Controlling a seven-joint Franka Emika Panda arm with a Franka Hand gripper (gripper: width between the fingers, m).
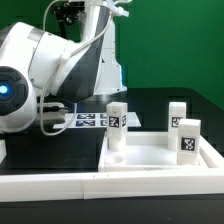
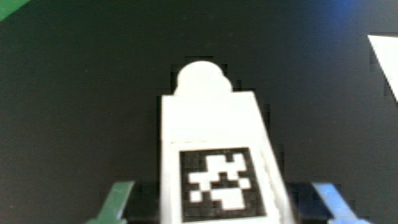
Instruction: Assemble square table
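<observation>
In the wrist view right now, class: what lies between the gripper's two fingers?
A white leg post with a black-and-white tag lies between the fingers of the gripper, seen in the wrist view.

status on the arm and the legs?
Gripper straddling one leg post, fingers either side, grip unconfirmed. Three more leg posts upright in the exterior view, nearest. Nothing in the way.
</observation>
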